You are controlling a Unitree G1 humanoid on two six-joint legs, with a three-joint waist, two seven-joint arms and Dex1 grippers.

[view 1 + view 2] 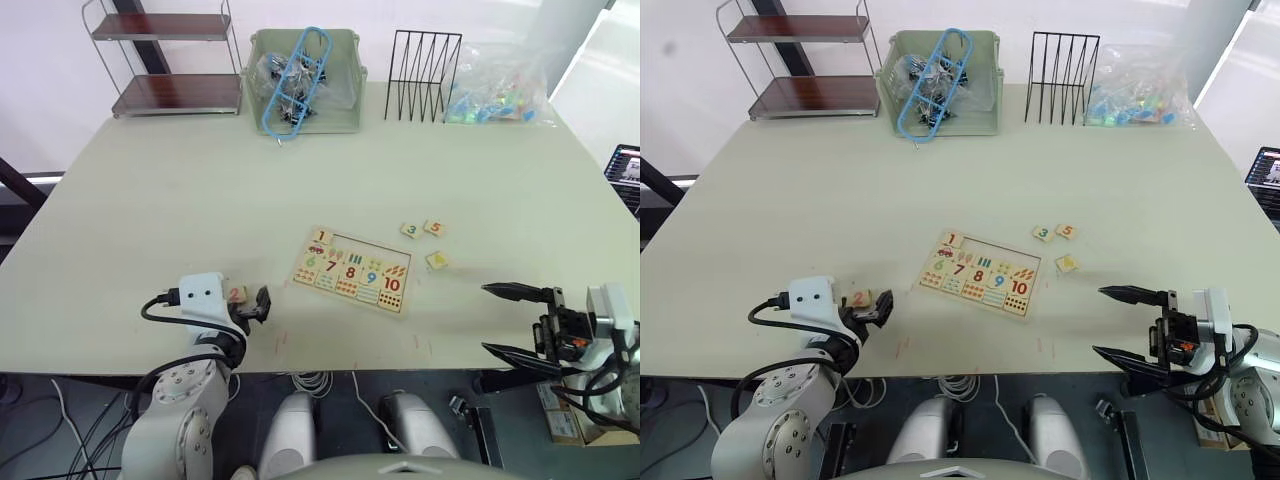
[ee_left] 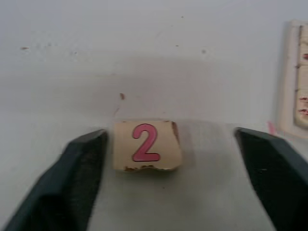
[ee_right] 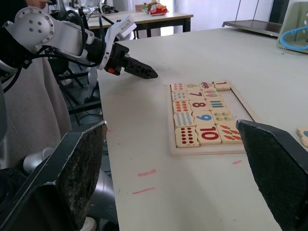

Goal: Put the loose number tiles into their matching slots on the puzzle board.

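Note:
The puzzle board (image 1: 350,272) lies flat near the middle of the table. A "1" tile (image 1: 320,238) sits in its far row, and the rest of that row shows as bare matching slots (image 1: 366,247). Three loose tiles lie right of the board: a "3" (image 1: 410,231), a "5" (image 1: 433,227) and one more (image 1: 437,261). A "2" tile (image 2: 147,146) lies on the table left of the board. My left gripper (image 1: 255,303) is open, one finger on each side of it, not touching. My right gripper (image 1: 503,321) hangs open and empty at the table's front right edge.
Along the far edge stand a two-tier shelf (image 1: 170,60), a green bin (image 1: 305,80) with blue hangers, a black wire rack (image 1: 422,62) and a plastic bag of coloured pieces (image 1: 495,90). Red marks (image 3: 147,180) dot the table near the front edge.

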